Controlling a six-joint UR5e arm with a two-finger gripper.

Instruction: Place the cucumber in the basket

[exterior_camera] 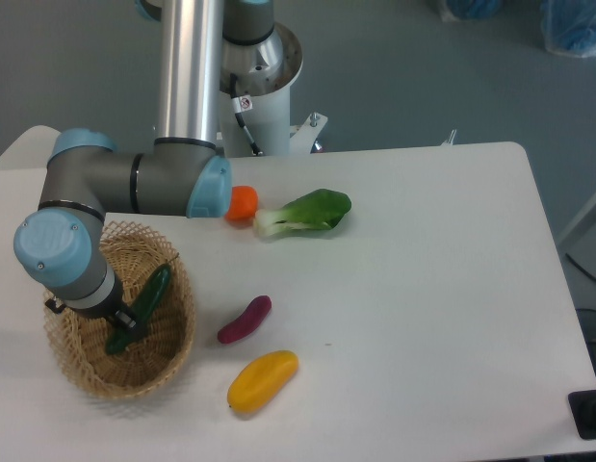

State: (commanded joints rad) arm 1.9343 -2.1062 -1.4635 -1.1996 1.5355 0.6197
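Observation:
The dark green cucumber [151, 294] lies slanted inside the woven tan basket [177, 332] at the front left of the table, its upper end near the basket's right rim. My gripper [125, 319] reaches down into the basket from the grey-and-blue wrist [66, 260]. Its dark fingers sit above the cucumber's lower half and are open. The wrist hides most of the gripper and the left part of the basket.
A purple eggplant-like piece [245, 320] and a yellow fruit [263, 381] lie just right of the basket. A bok choy [305, 213] and an orange piece [243, 203] lie further back. The arm's base column [249, 87] stands at the table's far edge.

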